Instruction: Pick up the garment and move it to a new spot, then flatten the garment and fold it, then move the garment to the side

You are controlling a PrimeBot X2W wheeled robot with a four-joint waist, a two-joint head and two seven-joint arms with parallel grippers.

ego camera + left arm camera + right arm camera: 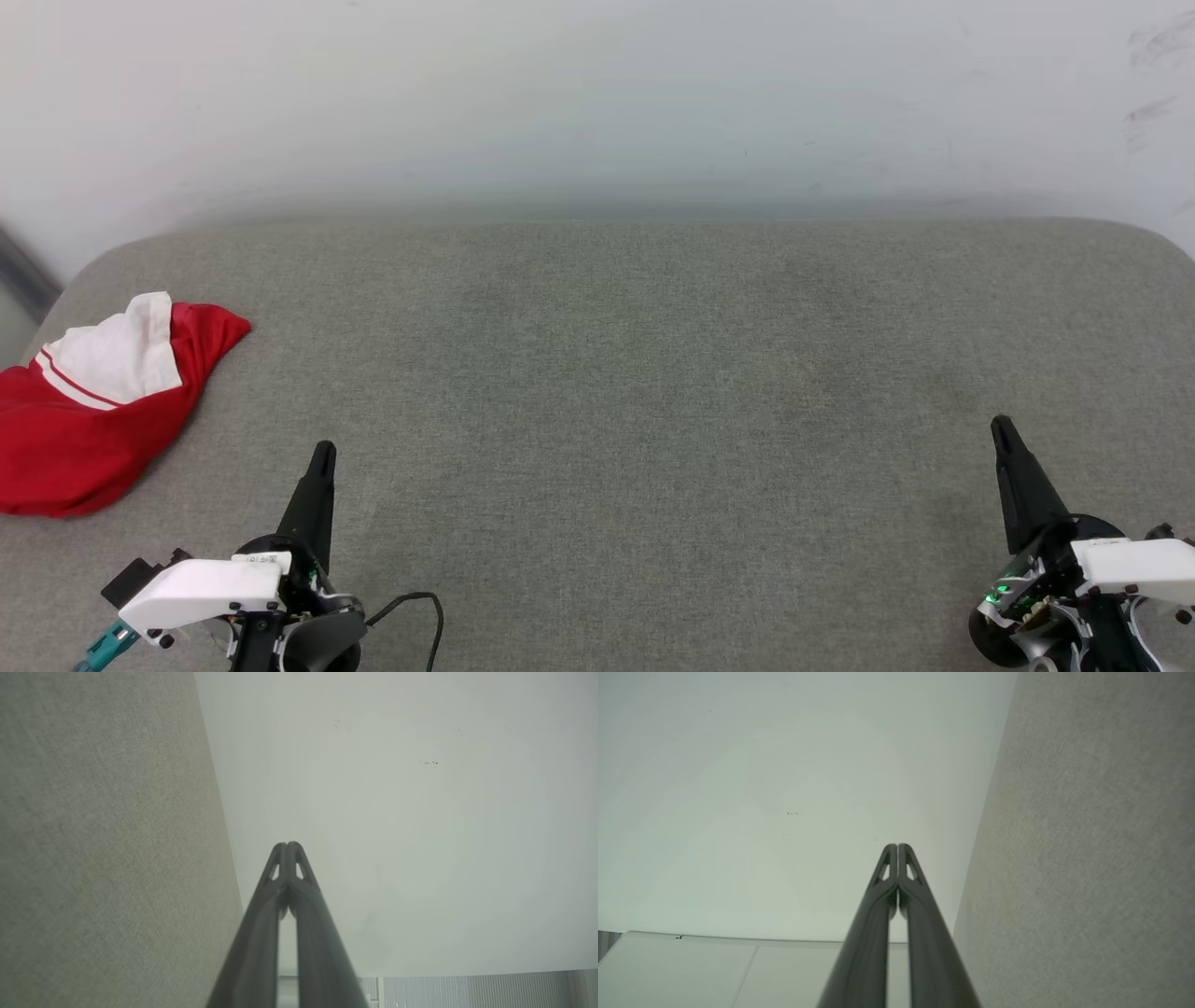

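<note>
Left gripper [322, 454] closed, garment [79, 425] crumpled nearby

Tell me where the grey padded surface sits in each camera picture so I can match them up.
Head view: the grey padded surface spans the lower two thirds.
Left wrist view: it runs down the left side.
Right wrist view: it runs down the right side.
Shared landmark: the white wall bordering it in all three.

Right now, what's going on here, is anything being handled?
Nothing is being handled. The red and white garment lies bunched at the left edge of the grey surface, touched by neither arm. The left tool and right tool are both shut and empty, apart from it at the near edge.
</note>
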